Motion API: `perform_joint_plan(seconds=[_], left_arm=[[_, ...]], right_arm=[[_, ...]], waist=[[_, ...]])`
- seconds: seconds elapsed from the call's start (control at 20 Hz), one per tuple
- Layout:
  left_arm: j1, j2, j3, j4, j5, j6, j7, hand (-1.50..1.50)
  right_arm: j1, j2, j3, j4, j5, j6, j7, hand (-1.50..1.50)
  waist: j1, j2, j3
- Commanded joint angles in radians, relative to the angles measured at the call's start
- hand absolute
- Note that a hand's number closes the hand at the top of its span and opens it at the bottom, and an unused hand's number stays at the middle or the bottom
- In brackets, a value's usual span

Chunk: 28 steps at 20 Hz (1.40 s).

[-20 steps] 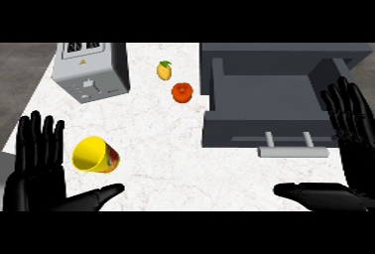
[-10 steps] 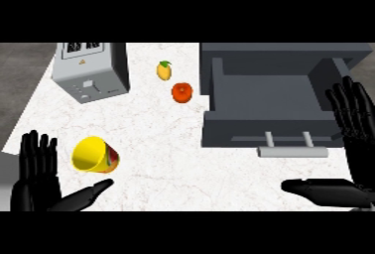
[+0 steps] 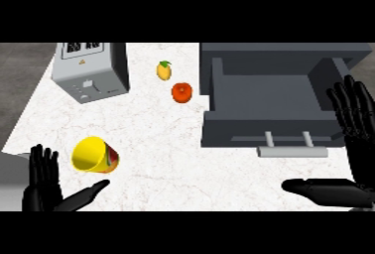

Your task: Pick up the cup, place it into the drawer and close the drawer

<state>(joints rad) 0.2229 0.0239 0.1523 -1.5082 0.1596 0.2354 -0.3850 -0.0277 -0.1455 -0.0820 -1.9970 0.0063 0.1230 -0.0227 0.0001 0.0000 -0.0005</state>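
Observation:
A yellow cup (image 3: 96,155) stands upright on the white counter (image 3: 168,149), its mouth facing up. My left hand (image 3: 45,186) shows at the lower left, open with fingers up, just below and left of the cup and not touching it. The grey drawer (image 3: 275,96) stands pulled open at the upper right, its inside bare, with a pale handle (image 3: 291,150) at its front. My right hand (image 3: 353,149) is open at the right edge, fingers up beside the drawer's right wall, thumb stretched out below the handle.
A grey toaster (image 3: 89,69) stands at the upper left. A yellow fruit (image 3: 164,70) and a red-orange fruit (image 3: 181,92) lie between the toaster and the drawer. The counter's left edge runs close to the cup.
My left hand has sunk toward the lower edge of the view. The right hand has shifted slightly right. The cup and drawer have stayed put.

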Motion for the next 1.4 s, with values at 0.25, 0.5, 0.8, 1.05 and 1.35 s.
perform_joint_plan(seconds=[0.25,0.5,0.8,1.05,1.35], left_arm=[[-0.128,-0.007,0.094,0.392,0.056,-0.073,-0.235,-1.5],[-0.208,0.066,0.169,0.607,0.088,-0.152,-0.383,-1.5],[-0.314,0.113,0.207,0.849,0.104,-0.212,-0.53,-1.5],[-0.373,0.158,0.214,0.966,0.106,-0.238,-0.588,-1.5],[-0.45,0.156,0.217,1.09,0.109,-0.238,-0.654,-1.5]], right_arm=[[-0.021,0.006,-0.026,0.071,-0.008,0.02,-0.05,-1.5],[-0.033,0.03,0.019,0.049,0.04,0.004,-0.012,-1.5],[-0.009,0.064,0.042,0.037,0.058,-0.006,-0.019,-1.5],[-0.054,0.018,0.001,-0.064,-0.005,0.024,0.122,-1.5],[-0.096,0.035,-0.008,0.111,0.045,0.005,-0.012,-1.5]], waist=[[-0.001,0.0,0.0],[-0.001,0.0,0.0],[-0.003,0.001,0.0],[-0.004,0.001,0.0],[-0.003,0.002,0.0]])
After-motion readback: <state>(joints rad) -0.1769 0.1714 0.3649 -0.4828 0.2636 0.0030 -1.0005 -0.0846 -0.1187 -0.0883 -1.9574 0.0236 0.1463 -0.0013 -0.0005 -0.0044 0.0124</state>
